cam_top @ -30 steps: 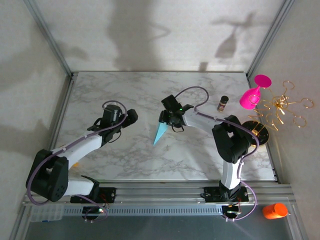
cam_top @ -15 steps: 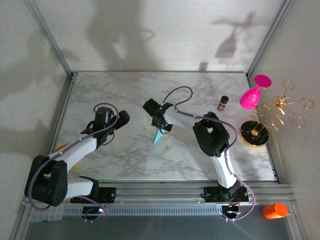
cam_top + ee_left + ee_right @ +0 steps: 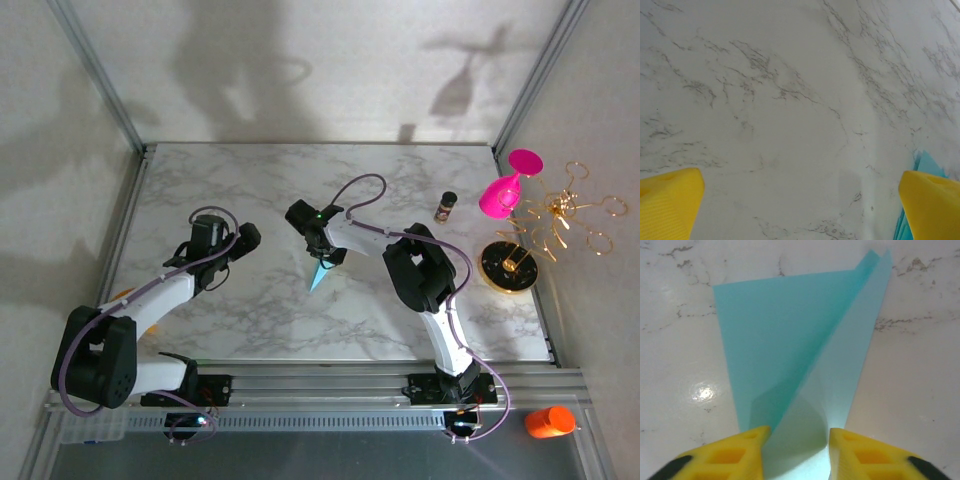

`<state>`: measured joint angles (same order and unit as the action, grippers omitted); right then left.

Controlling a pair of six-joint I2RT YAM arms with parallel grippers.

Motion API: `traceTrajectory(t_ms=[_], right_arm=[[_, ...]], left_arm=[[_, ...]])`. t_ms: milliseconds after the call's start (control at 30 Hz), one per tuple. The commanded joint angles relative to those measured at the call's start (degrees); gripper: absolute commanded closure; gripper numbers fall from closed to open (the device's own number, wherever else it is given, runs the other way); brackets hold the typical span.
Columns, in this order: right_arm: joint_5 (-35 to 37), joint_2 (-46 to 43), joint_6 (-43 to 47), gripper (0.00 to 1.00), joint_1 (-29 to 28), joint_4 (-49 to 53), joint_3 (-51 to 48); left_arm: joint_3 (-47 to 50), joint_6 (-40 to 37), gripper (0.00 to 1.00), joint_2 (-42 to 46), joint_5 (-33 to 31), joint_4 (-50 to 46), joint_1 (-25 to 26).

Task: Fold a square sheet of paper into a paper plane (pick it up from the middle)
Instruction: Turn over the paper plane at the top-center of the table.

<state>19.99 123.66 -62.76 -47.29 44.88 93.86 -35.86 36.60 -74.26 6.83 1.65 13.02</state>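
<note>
The right hand (image 3: 796, 436) stands narrow, its yellow fingers (image 3: 740, 452) on either side of the raised centre fold of the paper plane (image 3: 775, 340). Whether they pinch it yet I cannot tell. The plane lies mid-tabletop (image 3: 920, 390), its tip toward the near edge. The left hand (image 3: 800, 205) hangs wide open and empty, off to the left. The folding looks done, so the step in hand is probably taking up the plane. Next comes a firm close on the ridge, then a clean lift.

The left arm (image 3: 160, 292) and right arm (image 3: 450, 345) are built of white links and black joints; lilac cables (image 3: 366, 177) are looped alongside, and the fingers (image 3: 725, 457) are moulded yellow.
</note>
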Motion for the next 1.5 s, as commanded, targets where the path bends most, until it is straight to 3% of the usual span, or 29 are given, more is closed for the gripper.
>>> traceTrajectory(t_ms=[0,233,433,567,967,1200,1467], right_arm=[[2.6,0.0,-1.4,0.72,-0.6,2.7,1.6],[4.8,-1.6,-1.8,1.0,-0.6,4.1,1.8],[5.4,-4.9,2.6,1.0,-0.6,0.7,2.1],[0.6,-8.8,11.1,1.0,-0.4,-9.8,-0.8],[-28.8,-16.8,20.6,1.0,3.6,-45.9,-20.4],[-36.7,-17.7,17.9,1.0,6.2,-58.9,-30.9],[-38.6,-17.8,15.9,1.0,8.0,-64.7,-37.6]], left_arm=[[0.1,-0.8,0.01,-0.4,0.8,0.1,-0.4],[-0.2,-0.6,0.01,-0.3,1.0,-0.1,-0.4],[-0.9,-0.9,0.01,0.9,0.3,-2.0,-1.3],[-0.4,-0.3,0.01,2.9,1.0,-2.5,-3.4],[4.0,6.5,0.02,3.7,12.7,4.8,-7.7],[6.8,10.9,0.16,0.0,19.4,11.6,-6.8],[8.1,13.9,0.34,-4.0,20.9,15.4,0.1]])
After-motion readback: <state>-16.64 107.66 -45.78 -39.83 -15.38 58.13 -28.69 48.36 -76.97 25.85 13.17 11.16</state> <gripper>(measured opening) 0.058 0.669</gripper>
